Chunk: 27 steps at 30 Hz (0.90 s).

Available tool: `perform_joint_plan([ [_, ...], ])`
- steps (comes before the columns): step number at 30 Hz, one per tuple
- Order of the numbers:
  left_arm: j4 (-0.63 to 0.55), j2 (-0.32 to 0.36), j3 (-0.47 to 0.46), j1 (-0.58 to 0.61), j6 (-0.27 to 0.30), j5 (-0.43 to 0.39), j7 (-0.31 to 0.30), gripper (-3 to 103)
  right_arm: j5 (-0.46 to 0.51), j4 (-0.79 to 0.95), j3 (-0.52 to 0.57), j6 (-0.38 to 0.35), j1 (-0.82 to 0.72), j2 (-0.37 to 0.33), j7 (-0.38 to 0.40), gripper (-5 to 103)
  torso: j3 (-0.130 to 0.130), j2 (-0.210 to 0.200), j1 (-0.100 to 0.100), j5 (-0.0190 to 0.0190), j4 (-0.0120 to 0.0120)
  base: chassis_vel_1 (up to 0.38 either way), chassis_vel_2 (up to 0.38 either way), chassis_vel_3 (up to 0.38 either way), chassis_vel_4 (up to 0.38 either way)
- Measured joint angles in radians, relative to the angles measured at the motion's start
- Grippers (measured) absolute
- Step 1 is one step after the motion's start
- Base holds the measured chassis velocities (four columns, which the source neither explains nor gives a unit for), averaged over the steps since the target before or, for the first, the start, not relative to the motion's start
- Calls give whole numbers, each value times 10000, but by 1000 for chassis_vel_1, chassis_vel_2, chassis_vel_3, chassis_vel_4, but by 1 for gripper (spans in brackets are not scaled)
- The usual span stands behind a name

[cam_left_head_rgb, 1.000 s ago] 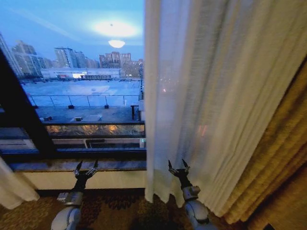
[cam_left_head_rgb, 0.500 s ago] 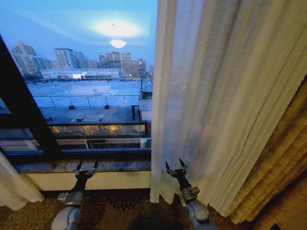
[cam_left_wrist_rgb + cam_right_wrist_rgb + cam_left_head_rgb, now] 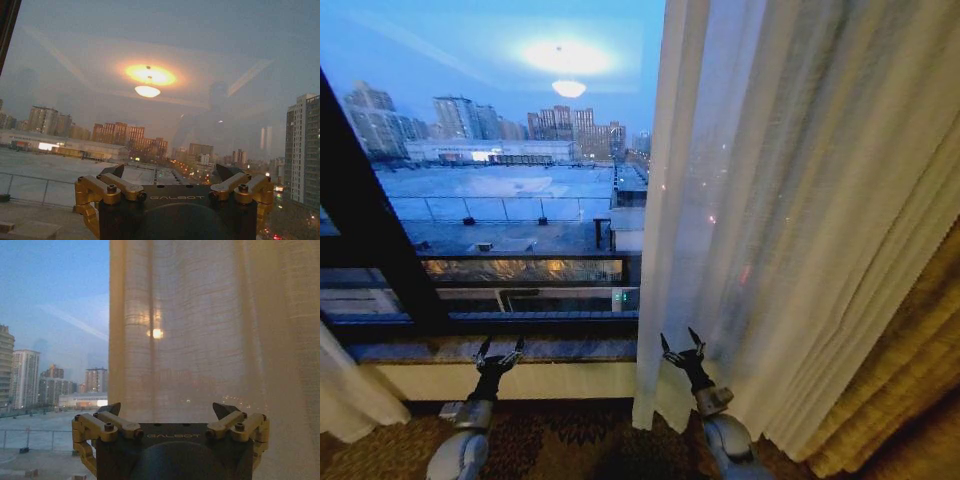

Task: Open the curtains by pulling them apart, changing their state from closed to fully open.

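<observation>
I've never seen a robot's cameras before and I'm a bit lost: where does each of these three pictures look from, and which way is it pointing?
Head view: from the robot's head, looking forward and down at the window, the right sheer curtain and the golden drape; both arms show low, left gripper and right gripper open.
Left wrist view: from the left arm's wrist, over its open left gripper, facing bare glass and city.
Right wrist view: from the right wrist, over its open right gripper, facing the curtain's edge.
Shared: head and right wrist views both show that curtain edge.
</observation>
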Motion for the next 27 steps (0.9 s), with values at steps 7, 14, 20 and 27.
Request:
perform_joint_plan([
  [7, 0, 0, -1, 0, 0, 0, 0, 100, 171, -141, -166, -8, 355, -16, 367, 100, -2, 1, -3, -4, 2, 28, 13, -16, -7],
  [14, 0, 0, 0, 0, 0, 0, 0, 100, -396, -644, -539, -56, 1018, -42, 585, 100, 0, 0, -2, -1, 0, 0, 0, 0, 0],
  [20, 0, 0, 0, 0, 0, 0, 0, 100, -707, -1446, -995, -201, 1739, 135, 1121, 100, -1, 1, -3, -2, 2, 0, 0, 0, 0],
  [27, 0, 0, -1, 0, 0, 0, 0, 100, -611, -2664, -1416, -279, 2857, 406, 1656, 100, 0, 0, -2, -2, 2, 0, 0, 0, 0],
])
